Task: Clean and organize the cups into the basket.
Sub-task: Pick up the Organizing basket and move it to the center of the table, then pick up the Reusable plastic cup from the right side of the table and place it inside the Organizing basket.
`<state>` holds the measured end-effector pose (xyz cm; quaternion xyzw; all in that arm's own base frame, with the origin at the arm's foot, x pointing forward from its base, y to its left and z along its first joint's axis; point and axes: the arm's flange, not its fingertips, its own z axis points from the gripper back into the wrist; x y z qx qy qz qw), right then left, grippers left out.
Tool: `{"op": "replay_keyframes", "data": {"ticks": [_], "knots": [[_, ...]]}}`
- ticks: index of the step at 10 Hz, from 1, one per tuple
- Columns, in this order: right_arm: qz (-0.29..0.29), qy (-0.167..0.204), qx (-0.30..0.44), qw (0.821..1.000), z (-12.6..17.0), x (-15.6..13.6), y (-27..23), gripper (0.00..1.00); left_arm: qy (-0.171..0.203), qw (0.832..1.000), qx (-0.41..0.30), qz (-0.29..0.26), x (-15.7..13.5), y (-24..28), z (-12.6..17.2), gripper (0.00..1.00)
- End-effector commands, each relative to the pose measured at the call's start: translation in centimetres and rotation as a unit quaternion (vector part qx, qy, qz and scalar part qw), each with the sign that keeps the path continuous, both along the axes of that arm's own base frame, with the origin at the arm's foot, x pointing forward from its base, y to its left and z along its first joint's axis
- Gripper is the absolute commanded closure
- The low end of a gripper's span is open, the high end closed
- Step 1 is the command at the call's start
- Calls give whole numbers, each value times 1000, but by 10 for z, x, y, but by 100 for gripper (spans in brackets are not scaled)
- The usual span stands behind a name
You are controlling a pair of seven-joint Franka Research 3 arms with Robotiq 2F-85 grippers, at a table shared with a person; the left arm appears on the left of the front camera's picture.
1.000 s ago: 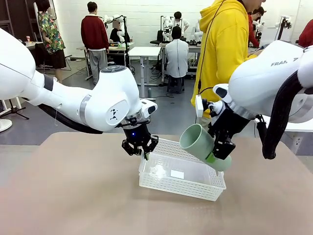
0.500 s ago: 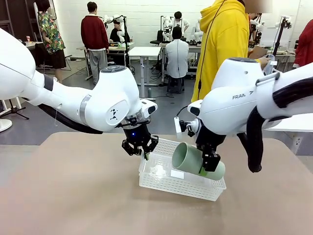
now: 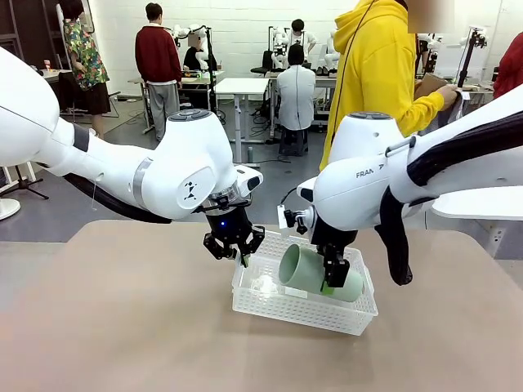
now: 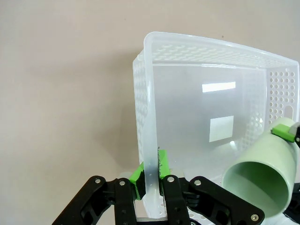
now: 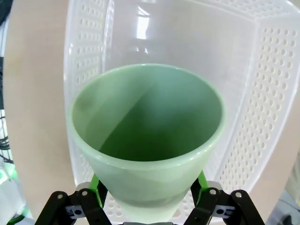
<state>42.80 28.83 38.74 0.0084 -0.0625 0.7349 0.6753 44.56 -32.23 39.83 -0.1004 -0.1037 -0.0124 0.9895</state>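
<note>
The mint cup (image 3: 315,272) was being lowered on its side into the basket (image 3: 278,309), its long axis along the basket's length and its mouth toward our left arm. The right end effector (image 3: 331,282) reached down over its base end. Its fingers flanked the cup, and they gripped it. The left end effector (image 4: 150,174) was clamped on the basket's end wall, above the worktop (image 3: 122,327).
</note>
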Motion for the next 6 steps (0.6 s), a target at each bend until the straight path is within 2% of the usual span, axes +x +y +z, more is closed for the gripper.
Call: {"op": "replay_keyframes", "data": {"ticks": [1, 2, 6], "knots": [[-15, 1, -4, 1000, -3, 9, 5, 4, -1, 1000, -1, -3, -1, -2, 1, 100], [-16, 2, -4, 1000, -2, 9, 5, 0, -1, 1000, -1, -3, -1, -2, 1, 100], [-19, -1, 3, 1000, 9, 4, 1, 0, -1, 1000, -1, -3, -1, -2, 1, 100]]}}
